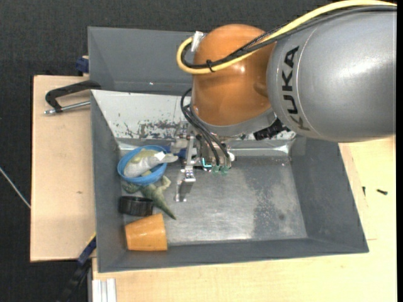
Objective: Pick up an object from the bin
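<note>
Arm: I have it reaching in from the right, its orange cover [230, 74] high over the back half of the grey bin [271, 200], a yellow cable [302, 21] looped over the top.
Gripper: the gripper [184, 184] hangs low over the bin floor, left of centre, close to the metal.
Grip: from this angle I cannot tell how wide it stands, or whether it has hold of anything.
Nearest thing: a green toy dinosaur [158, 197] lies just beside the gripper, on its left.
Bowl: a blue bowl [135, 177] sits behind the dinosaur and touches it, with a pale, crumpled thing [143, 162] lying in it.
Other things: a black ring [135, 205] lies left of the dinosaur; an orange cup [147, 233] lies on its side in the front left corner.
Bin floor: I see bare metal right of the gripper.
</note>
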`<state>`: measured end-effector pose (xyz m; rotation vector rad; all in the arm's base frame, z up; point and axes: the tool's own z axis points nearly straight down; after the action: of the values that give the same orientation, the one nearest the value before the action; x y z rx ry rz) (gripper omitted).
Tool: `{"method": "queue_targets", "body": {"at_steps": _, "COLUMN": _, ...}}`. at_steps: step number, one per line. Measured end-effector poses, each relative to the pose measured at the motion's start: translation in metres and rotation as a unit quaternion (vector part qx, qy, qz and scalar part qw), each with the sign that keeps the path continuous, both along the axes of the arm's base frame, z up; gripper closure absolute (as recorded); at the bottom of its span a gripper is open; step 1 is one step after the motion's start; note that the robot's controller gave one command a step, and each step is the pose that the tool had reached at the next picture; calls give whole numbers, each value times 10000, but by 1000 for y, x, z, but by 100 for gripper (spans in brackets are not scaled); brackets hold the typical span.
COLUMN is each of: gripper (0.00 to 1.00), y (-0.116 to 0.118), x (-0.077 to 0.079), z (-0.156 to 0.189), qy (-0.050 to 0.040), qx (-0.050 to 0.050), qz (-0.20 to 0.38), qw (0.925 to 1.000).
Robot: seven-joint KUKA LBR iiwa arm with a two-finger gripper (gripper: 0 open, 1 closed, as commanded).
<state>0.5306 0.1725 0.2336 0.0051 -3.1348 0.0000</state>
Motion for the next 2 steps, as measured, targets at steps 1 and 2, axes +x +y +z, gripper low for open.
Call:
{"method": "queue_targets", "body": {"at_steps": 1, "gripper": 0, "y": 29, "x": 2, "z": -135, "qy": -203, "qx": 54, "qz": 624, "qw": 9978}}
{"method": "queue_targets", "body": {"at_steps": 2, "gripper": 0, "y": 45, "x": 5, "z": -152, "qy": -186, "qx": 61, "qz": -1697, "qw": 9853}}
